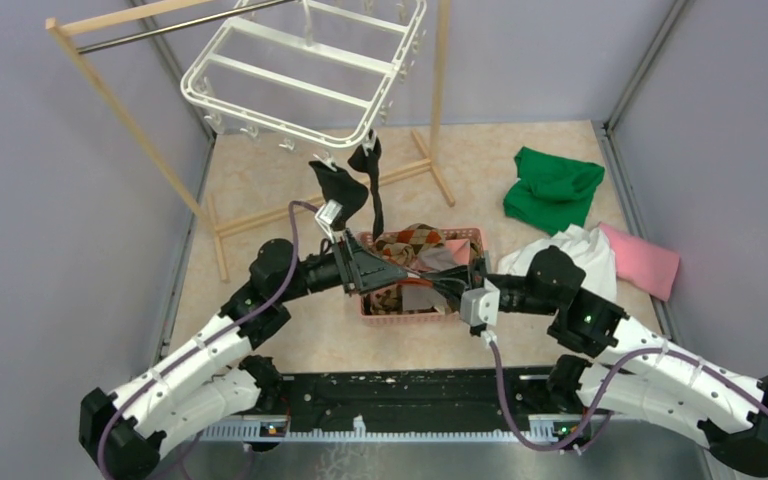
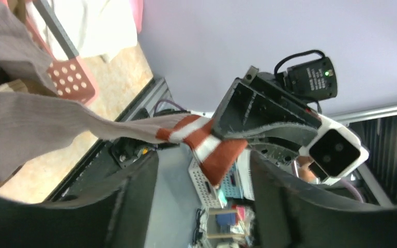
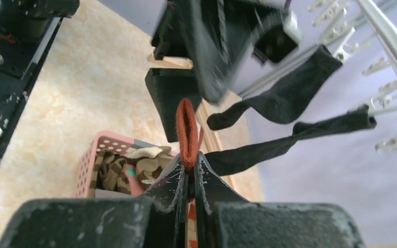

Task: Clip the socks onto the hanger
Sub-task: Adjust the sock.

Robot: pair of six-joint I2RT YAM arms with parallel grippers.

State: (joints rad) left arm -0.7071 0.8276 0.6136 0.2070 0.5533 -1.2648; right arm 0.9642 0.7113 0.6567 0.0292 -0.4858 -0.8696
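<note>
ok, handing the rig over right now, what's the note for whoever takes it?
Left hand: open, gripping nothing; the sock passes in front of it.
Right hand: shut on the striped cuff of a grey-brown sock, over the pink basket.
Done: two black socks hang clipped on the white hanger.
Left: clip this sock, then those in the basket, an argyle sock among them.

Enclosure with pale lavender walls [image 1: 50, 200] on three sides. Floor [image 1: 520, 170]: beige, marbled (evenly lit, with soft shadows). A wooden rack [image 1: 120, 113] carrying a metal bar [image 1: 190, 22] stands at the rear, feet splayed on the floor.
</note>
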